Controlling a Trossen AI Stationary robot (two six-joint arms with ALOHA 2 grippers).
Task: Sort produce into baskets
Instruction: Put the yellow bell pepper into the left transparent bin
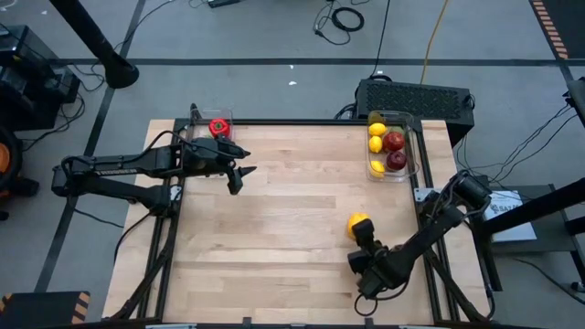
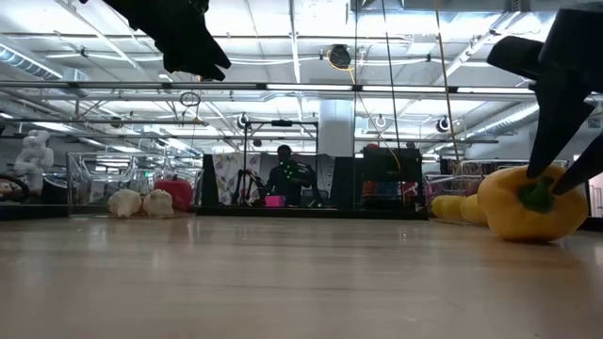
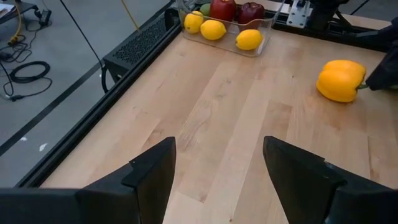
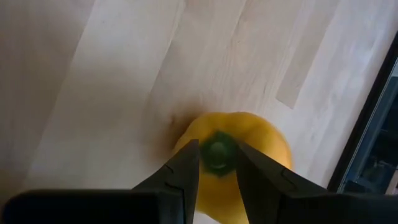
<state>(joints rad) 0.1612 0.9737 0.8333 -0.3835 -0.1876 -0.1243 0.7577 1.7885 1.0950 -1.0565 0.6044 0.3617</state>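
On the table (image 1: 274, 228), a glossy yellow pepper (image 4: 233, 162) shows its green stem.

Yellow pepper (image 4: 239, 140) w/ green stem (image 4: 217, 152); red apples (image 1: 395, 150), yellow lemons (image 1: 376, 136).

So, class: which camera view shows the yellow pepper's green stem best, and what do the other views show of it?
The right wrist view: the stem sits centred between the right end effector fingers. The low view shows it side-on. The left wrist view catches only a sliver at the pepper's edge. From the high view, I cannot make it out.

Almost no text, label or number can be read anywhere.
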